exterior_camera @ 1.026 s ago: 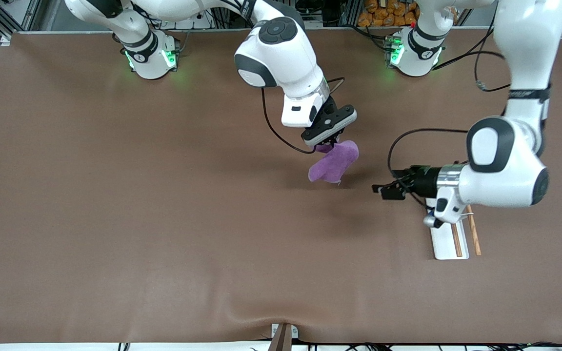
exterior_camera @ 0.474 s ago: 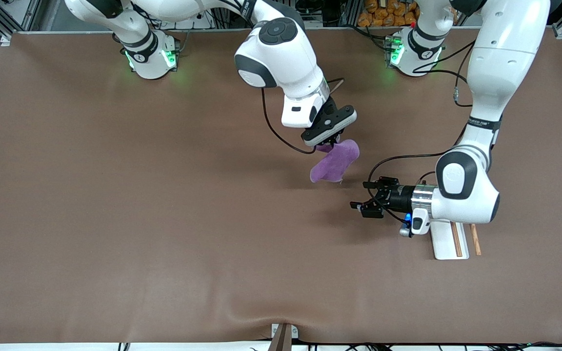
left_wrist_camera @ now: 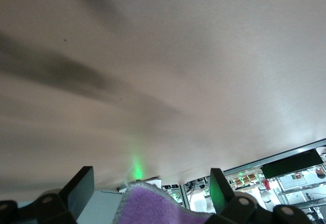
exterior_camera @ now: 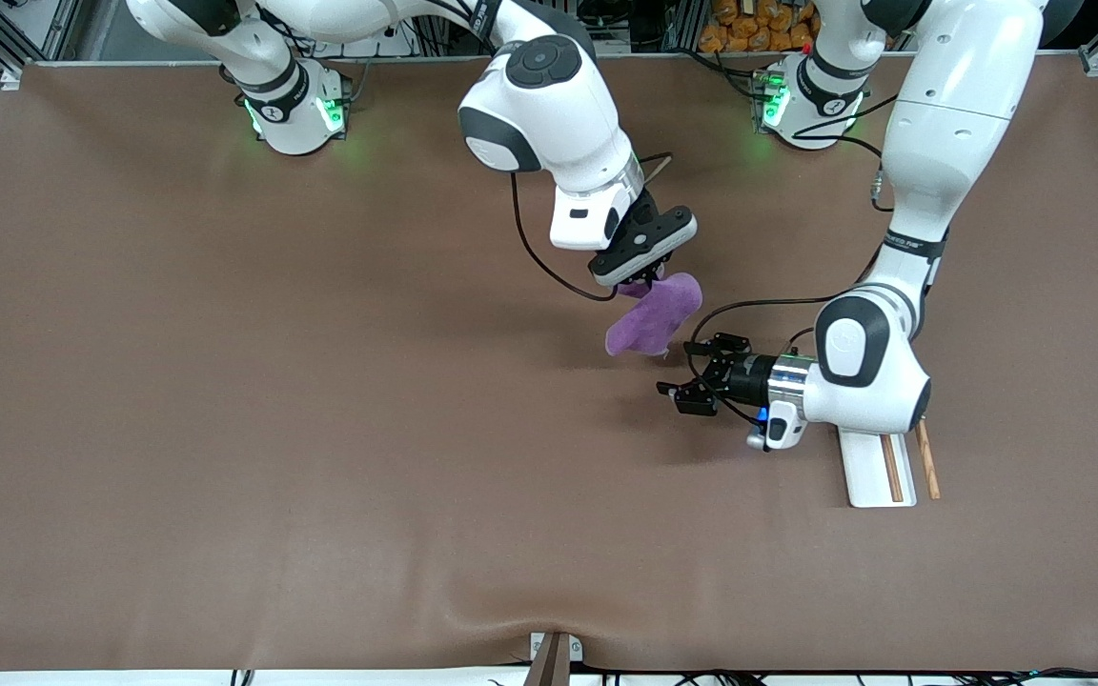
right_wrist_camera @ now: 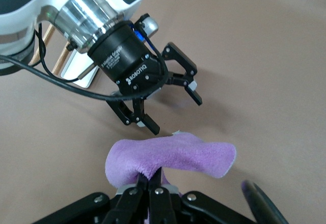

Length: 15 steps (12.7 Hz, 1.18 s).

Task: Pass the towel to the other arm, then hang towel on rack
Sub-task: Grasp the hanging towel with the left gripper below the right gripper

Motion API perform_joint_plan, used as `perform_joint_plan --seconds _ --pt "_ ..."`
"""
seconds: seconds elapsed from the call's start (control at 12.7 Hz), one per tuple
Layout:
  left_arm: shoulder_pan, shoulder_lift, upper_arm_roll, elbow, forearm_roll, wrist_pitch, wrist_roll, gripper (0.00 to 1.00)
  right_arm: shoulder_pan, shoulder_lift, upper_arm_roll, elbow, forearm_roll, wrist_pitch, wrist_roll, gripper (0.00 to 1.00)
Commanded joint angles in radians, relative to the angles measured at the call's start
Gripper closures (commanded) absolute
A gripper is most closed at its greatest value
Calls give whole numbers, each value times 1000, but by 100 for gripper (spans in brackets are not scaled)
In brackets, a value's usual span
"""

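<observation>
- right gripper point(exterior_camera: 645, 277) up over mid-table, clamped on the top fold of the towel point(exterior_camera: 653, 319); the pinch itself is hidden under the gripper body in the front view, but the right wrist view shows its fingers point(right_wrist_camera: 147, 183) closed on the purple cloth point(right_wrist_camera: 170, 155)
- towel hangs free in the air below that grip, wrinkled, greyish edge showing
- left gripper point(exterior_camera: 700, 373) over the table just beside the towel's lower end, toward the left arm's end; fingers spread wide, nothing in them, not touching the cloth; same in the right wrist view point(right_wrist_camera: 170, 104)
- left wrist view: only a corner of the towel point(left_wrist_camera: 163, 206) cut off at the frame edge, between its 2 fingers point(left_wrist_camera: 79, 191)
- rack point(exterior_camera: 878, 467) on the table at the left arm's end; its part nearest the bases hidden by the left arm; 2 wooden rods visible
- vs 0.5 s ago: left gripper has moved closer to the towel; right gripper and towel unchanged
</observation>
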Motion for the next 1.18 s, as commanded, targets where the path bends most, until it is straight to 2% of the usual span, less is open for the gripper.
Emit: perform_joint_plan --seconds 0.0,0.16,0.63,1.11 --pt "-17 -32 5 -55 -20 34 -8 0 6 8 -1 21 -5 -11 18 100" --pt "-27 -52 6 -77 -20 36 -36 1 6 8 1 21 -5 -11 20 100" --pt "-33 -72 5 -75 -17 36 -117 21 6 8 -1 21 -7 -11 18 100" --pt "-40 -63 5 -84 -17 35 -131 20 8 6 -1 19 -7 -11 18 100"
